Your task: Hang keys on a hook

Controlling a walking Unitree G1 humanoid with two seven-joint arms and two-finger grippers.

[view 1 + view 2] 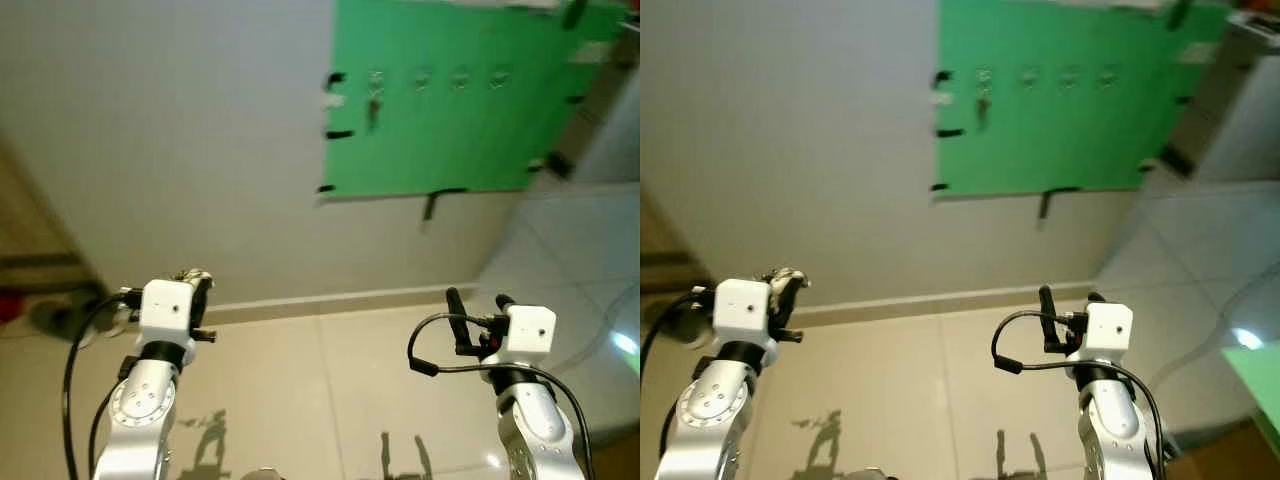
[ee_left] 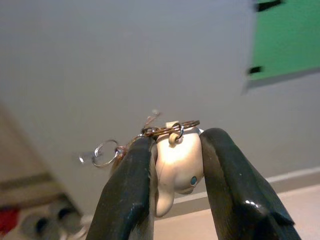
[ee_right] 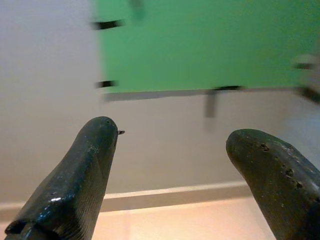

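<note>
My left gripper (image 2: 175, 165) is shut on a keychain (image 2: 177, 162) with a cream figurine, brown rings and a small silver ring (image 2: 105, 153); it is raised at the lower left (image 1: 192, 283), well short of the wall. A green board (image 1: 450, 100) taped to the grey wall carries a row of small hooks (image 1: 460, 78). A set of keys (image 1: 374, 103) hangs from the leftmost hook. My right gripper (image 1: 478, 310) is open and holds nothing, raised at the lower right and facing the board (image 3: 200, 40).
A pale skirting strip (image 1: 330, 298) runs along the foot of the wall above a beige tiled floor (image 1: 300, 400). Dark and red items (image 1: 40, 310) lie on the floor at the far left. The wall turns a corner at the right, by the board's right edge.
</note>
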